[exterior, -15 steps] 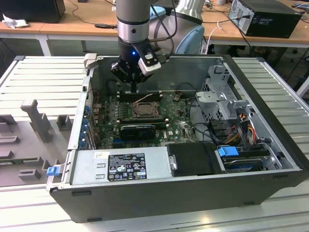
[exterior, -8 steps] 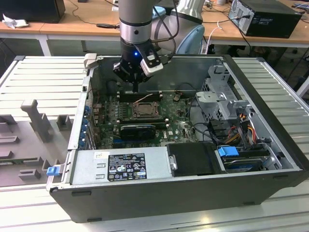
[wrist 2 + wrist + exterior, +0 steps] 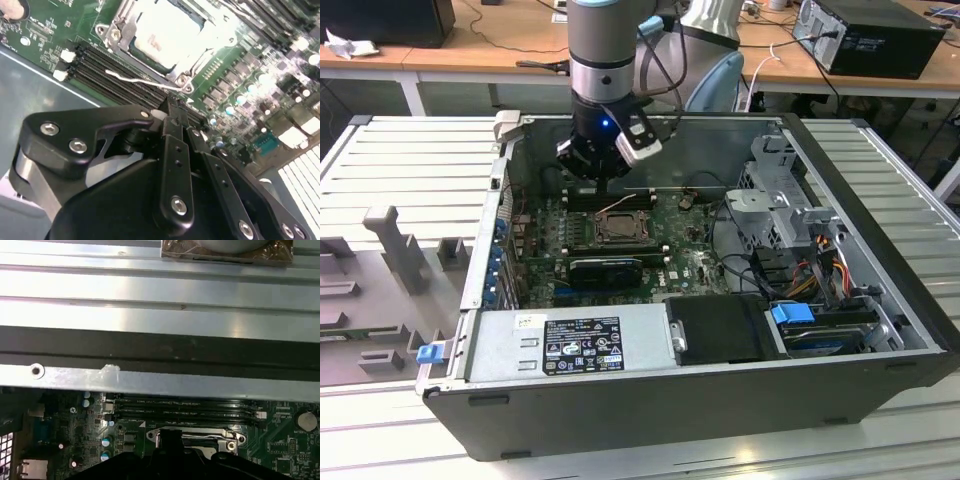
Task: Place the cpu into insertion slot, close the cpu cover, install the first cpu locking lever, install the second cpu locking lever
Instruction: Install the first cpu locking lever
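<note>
In the second wrist view the cpu (image 3: 162, 32) lies pale and flat in the insertion slot (image 3: 620, 229) of the green motherboard. The silvery cpu cover (image 3: 116, 31) lies down around it as a frame. A thin wire locking lever (image 3: 135, 80) runs along the socket's edge beside the black RAM slots; the exterior view has it angled up (image 3: 616, 204). My gripper (image 3: 172, 111) hangs shut and empty just above the RAM slots, a short way from the socket. It hovers at the case's back wall (image 3: 603, 175), and its tip is clear of the socket frame (image 3: 167, 442).
The open computer case (image 3: 650, 400) holds a power supply (image 3: 570, 345) at the front, a drive cage (image 3: 780, 205) and cable bundles on the exterior view's right. A metal case wall (image 3: 150, 380) stands close behind the RAM slots (image 3: 185, 407). A grey fixture tray (image 3: 380, 290) lies outside.
</note>
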